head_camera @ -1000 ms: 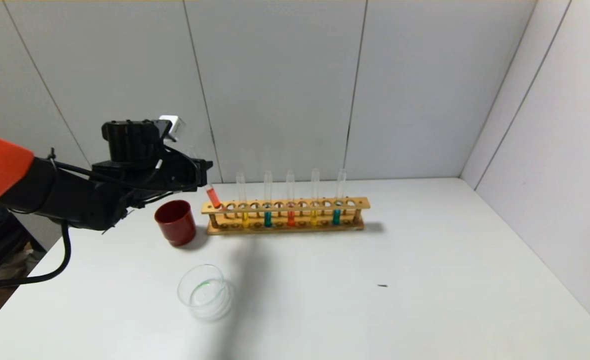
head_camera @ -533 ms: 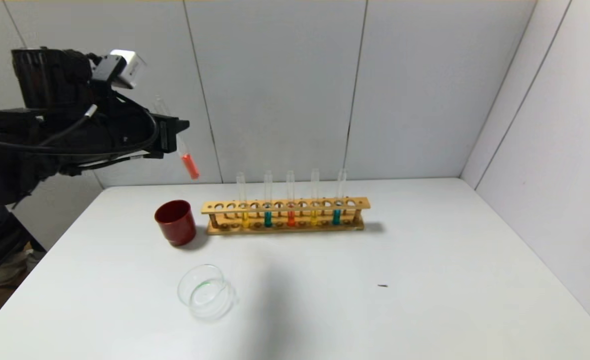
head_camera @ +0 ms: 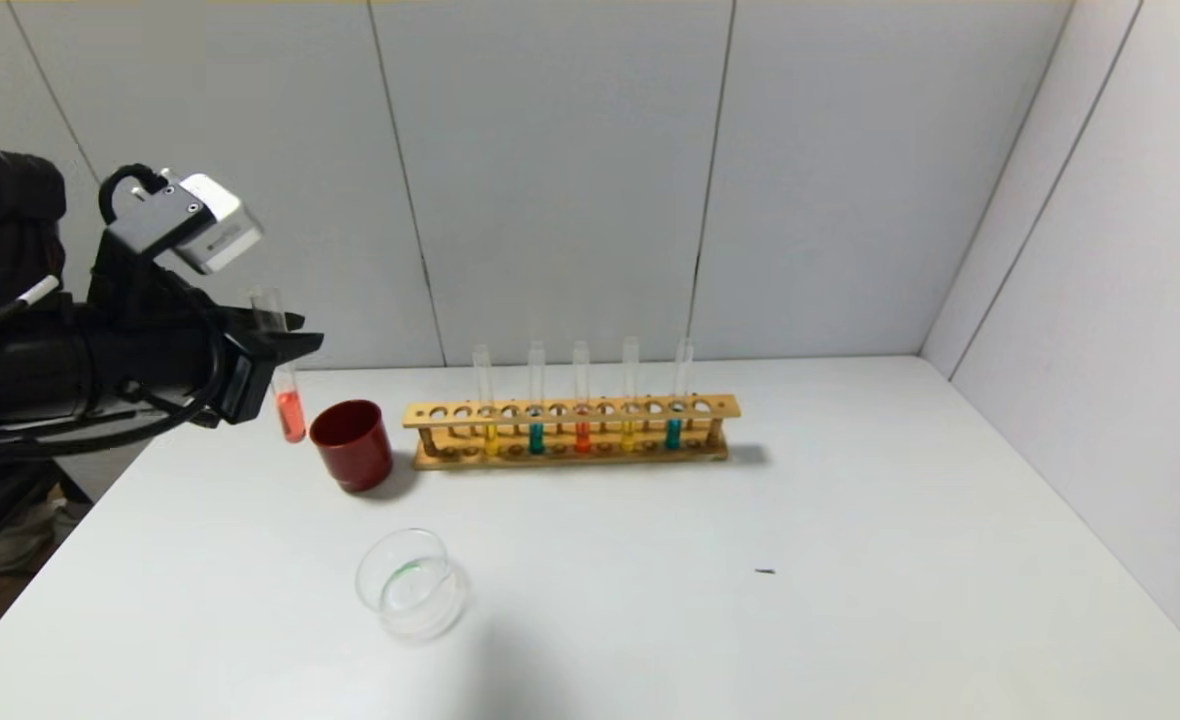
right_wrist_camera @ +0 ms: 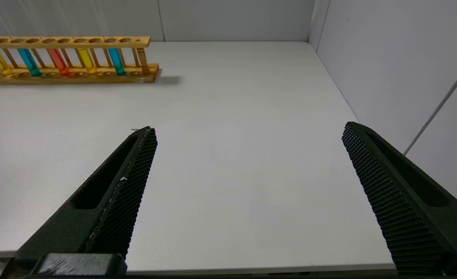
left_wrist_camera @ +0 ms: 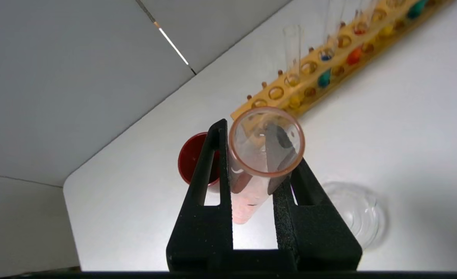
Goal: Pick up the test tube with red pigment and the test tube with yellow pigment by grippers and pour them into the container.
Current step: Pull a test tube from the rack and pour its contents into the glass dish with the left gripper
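Note:
My left gripper (head_camera: pixel 275 345) is shut on the test tube with red pigment (head_camera: pixel 290 412), a clear tube with orange-red liquid at its bottom. It hangs upright in the air just left of the red cup. In the left wrist view the jaws (left_wrist_camera: pixel 251 131) clamp the tube (left_wrist_camera: pixel 248 201) below its open mouth. The container (head_camera: pixel 412 584), a clear glass dish, sits on the table nearer to me than the cup. Two test tubes with yellow pigment (head_camera: pixel 490 432) (head_camera: pixel 628 432) stand in the rack. My right gripper (right_wrist_camera: pixel 248 131) is open over the table's near right edge, holding nothing.
A wooden rack (head_camera: pixel 570 410) at the back middle also holds teal tubes (head_camera: pixel 536 435) and a red one (head_camera: pixel 581 435). A dark red cup (head_camera: pixel 351 445) stands at its left end. Walls close the back and right sides.
My left gripper lifted the orange-red tube out of the rack's left end, swung it up and to the left, then lowered it beside the red cup; the tube now hangs upright.

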Robot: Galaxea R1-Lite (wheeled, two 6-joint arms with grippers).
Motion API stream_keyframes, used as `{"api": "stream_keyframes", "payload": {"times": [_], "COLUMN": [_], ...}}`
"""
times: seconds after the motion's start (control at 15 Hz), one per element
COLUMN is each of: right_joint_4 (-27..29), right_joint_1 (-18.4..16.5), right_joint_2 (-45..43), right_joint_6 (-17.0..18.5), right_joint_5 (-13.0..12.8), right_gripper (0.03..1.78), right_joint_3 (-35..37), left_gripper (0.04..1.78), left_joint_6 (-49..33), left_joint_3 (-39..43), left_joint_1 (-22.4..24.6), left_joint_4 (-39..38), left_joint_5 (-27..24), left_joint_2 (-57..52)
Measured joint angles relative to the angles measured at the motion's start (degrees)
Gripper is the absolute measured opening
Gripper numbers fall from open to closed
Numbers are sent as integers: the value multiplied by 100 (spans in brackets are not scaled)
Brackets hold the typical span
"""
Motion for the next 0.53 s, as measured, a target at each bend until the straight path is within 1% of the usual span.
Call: {"api": "stream_keyframes", "payload": {"times": [0.2, 0.53], "right_joint_4": [0, 0], "right_joint_1": [1, 1], "right_joint_2": [0, 0], "right_joint_6": [2, -2], "right_joint_5": [0, 0], "right_gripper": [175, 175], "right_joint_3": [0, 0], "left_gripper": [34, 34], "left_joint_6": [883, 2893], "left_joint_3": [457, 1137], "left_joint_1": [18, 29], "left_joint_4": [-22, -40], "left_joint_5": [-9, -45], "left_joint_2": [-189, -349]}}
